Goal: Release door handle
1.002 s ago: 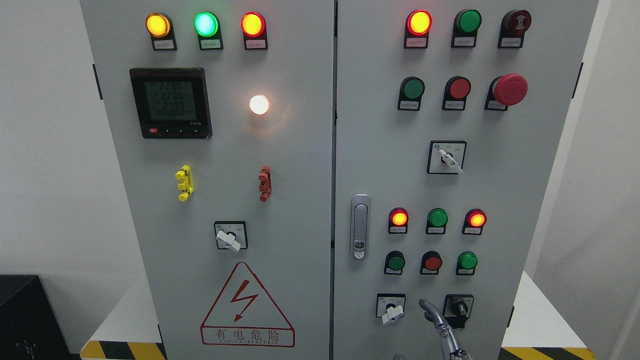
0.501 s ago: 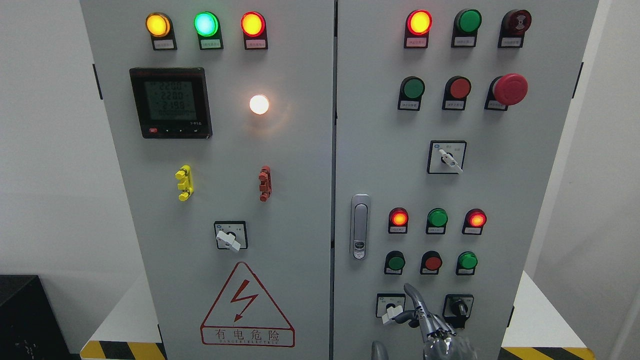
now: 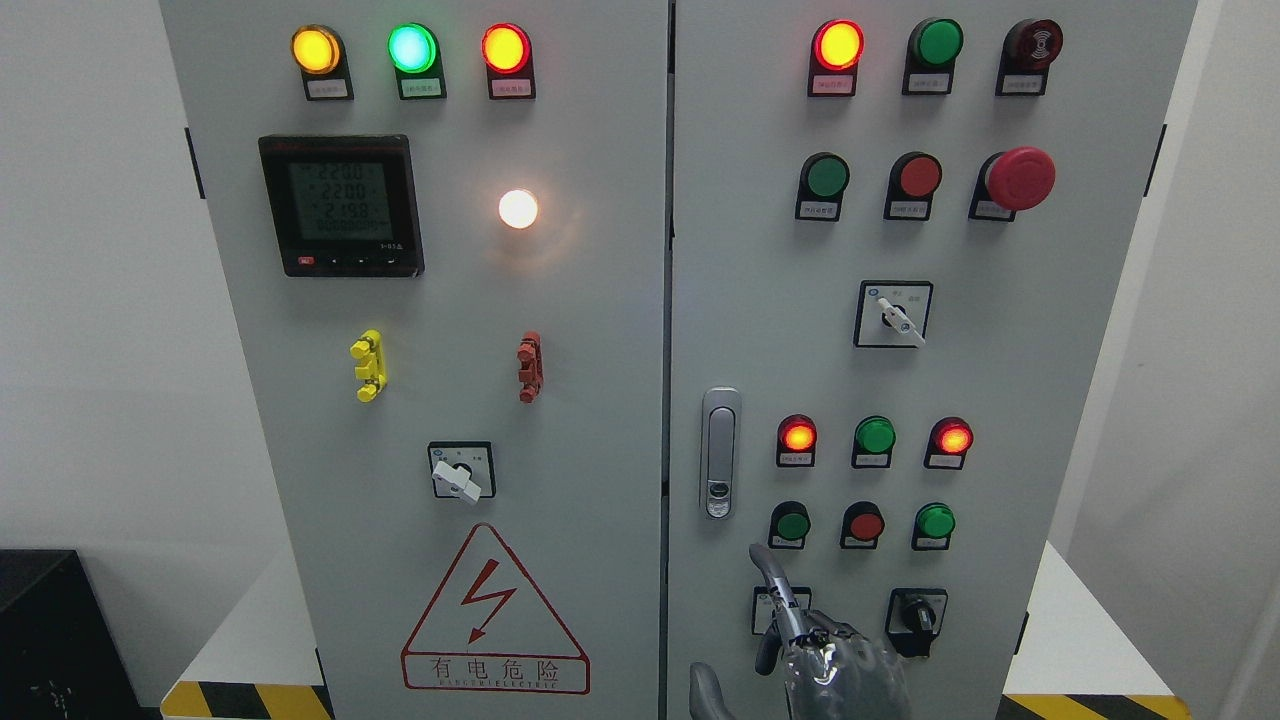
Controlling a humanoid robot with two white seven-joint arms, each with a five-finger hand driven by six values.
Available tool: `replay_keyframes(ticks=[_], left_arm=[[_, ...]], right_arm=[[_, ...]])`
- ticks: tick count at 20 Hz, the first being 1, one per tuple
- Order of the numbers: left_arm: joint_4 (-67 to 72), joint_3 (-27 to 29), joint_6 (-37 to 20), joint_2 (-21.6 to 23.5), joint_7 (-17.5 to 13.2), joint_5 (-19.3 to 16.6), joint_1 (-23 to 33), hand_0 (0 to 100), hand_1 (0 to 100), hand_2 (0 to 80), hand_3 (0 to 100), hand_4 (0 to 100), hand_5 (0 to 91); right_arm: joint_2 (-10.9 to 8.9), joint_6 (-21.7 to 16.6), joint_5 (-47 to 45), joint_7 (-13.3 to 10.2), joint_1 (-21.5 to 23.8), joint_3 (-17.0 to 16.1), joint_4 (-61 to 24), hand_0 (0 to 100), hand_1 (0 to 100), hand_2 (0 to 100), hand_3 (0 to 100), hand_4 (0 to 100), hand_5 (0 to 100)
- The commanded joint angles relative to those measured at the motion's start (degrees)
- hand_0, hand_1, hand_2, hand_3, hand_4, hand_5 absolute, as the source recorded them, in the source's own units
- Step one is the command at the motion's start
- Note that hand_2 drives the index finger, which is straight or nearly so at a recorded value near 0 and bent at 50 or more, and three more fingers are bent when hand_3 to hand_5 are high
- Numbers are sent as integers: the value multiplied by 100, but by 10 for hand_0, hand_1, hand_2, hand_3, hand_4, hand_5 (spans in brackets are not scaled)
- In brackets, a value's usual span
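The handle (image 3: 720, 453) sits flat and untouched on the right door's left edge, with the right hand (image 3: 820, 650) below and to its right, one finger outstretched, the others curling, and empty. Reaching up, an outstretched finger risks knocking the switch (image 3: 768, 610) behind it or the buttons (image 3: 863, 524) just above

Bright, even, nearly shadowless light covers the sharply focused pale grey metal cabinet (image 3: 600, 300), the glowing round white lamp (image 3: 518, 209) casts a warm halo on its door, and the silvery robot hand (image 3: 830, 660) at the bottom edge is motion-blurred.
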Motion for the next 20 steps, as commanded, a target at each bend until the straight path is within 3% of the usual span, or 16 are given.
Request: replay_keyframes(ticks=[1,5,20], left_arm=[[0,0,6,0,-3,0,0,0,0,44,103,4,0],[0,0,6,0,-3,0,0,0,0,44,102,4,0],[0,0,6,0,-3,0,0,0,0,44,102,2,0]], right_arm=[[21,179,236,32,-536,369,610,374,256,0,832,792,774],[21,320,376,50,-711,509,768,368,258,0,837,792,777],[21,865,509,129,-1028,439,1129,357,265,0,840,795,778]])
